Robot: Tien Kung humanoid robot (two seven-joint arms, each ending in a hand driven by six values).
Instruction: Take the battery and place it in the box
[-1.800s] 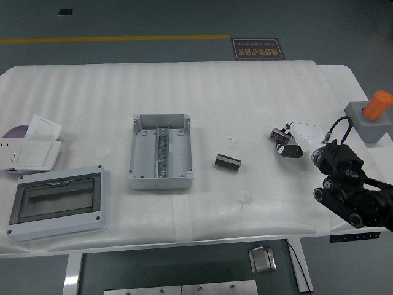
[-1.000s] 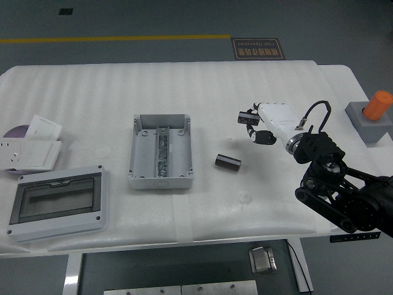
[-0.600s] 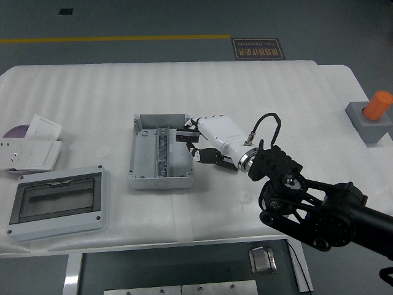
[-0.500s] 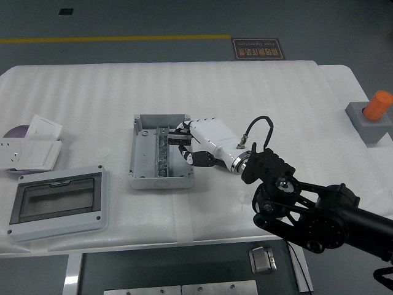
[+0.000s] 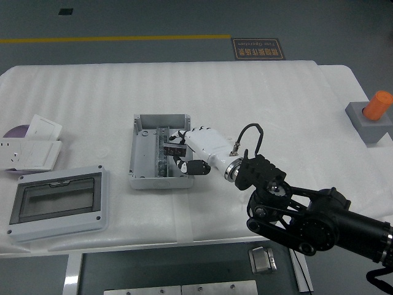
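The grey open box (image 5: 139, 161) lies left of the table's middle, with a metal rail running down its inside. My right hand (image 5: 178, 157), white with dark tips, hangs over the box's right half, and its black arm (image 5: 307, 215) reaches in from the lower right. A small dark battery shows over the rail. The wrist (image 5: 232, 167) covers the spot right of the box where another battery lay. The hand holds the one over the rail.
A grey enclosure with a clear lid (image 5: 56, 203) sits at the front left. White socket plates (image 5: 31, 147) lie at the left edge. A grey block with an orange cylinder (image 5: 373, 117) stands at the right edge.
My right hand has swept left from the table's right side, passed over a battery's spot and come over the box. The held battery came with it, and the one on the table went out of sight under the arm.
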